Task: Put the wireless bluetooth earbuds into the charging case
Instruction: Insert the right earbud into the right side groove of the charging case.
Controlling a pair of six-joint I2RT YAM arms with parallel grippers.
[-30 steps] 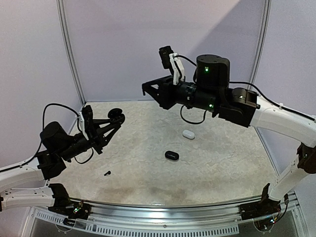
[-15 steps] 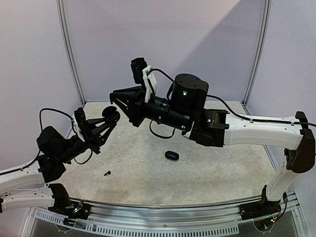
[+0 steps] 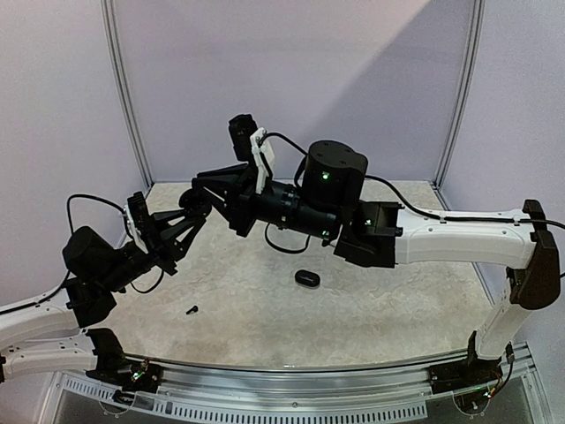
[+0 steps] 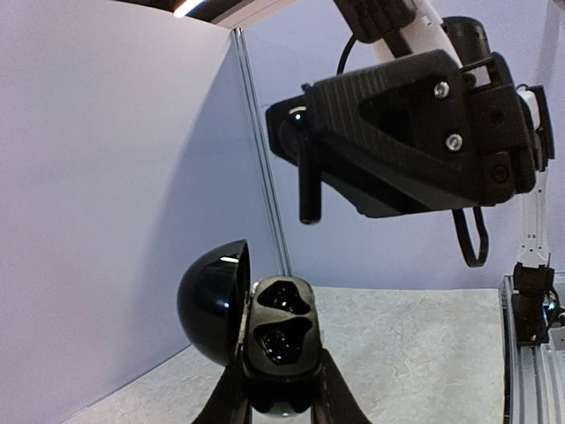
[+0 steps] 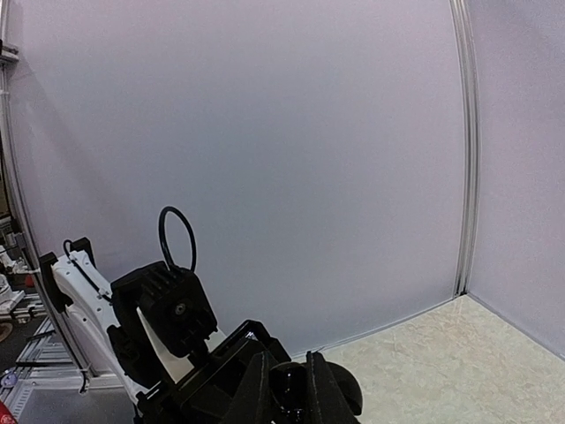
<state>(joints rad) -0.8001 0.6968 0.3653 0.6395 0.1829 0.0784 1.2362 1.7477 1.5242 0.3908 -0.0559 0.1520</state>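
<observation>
My left gripper [image 3: 196, 208] is shut on an open black charging case [image 4: 281, 331] and holds it well above the table. Its lid [image 4: 212, 300] is swung to the left and both sockets face up. My right gripper [image 3: 201, 184] is shut on a glossy black earbud [image 4: 307, 185] with its stem pointing down, a little above the case and apart from it. In the right wrist view the earbud [image 5: 291, 393] sits between my right gripper's [image 5: 290, 389] jaws. A second black earbud [image 3: 191, 309] lies on the table at the front left.
A closed black case [image 3: 306, 277] lies mid-table under the right forearm. The right arm [image 3: 441, 238] stretches across the table from the right. Purple walls and metal posts [image 3: 124, 97] close in the back and sides.
My right arm has swung left from mid-table until its gripper is just above the case in my left gripper. The white case is now hidden behind that arm. The left gripper shifted slightly left.
</observation>
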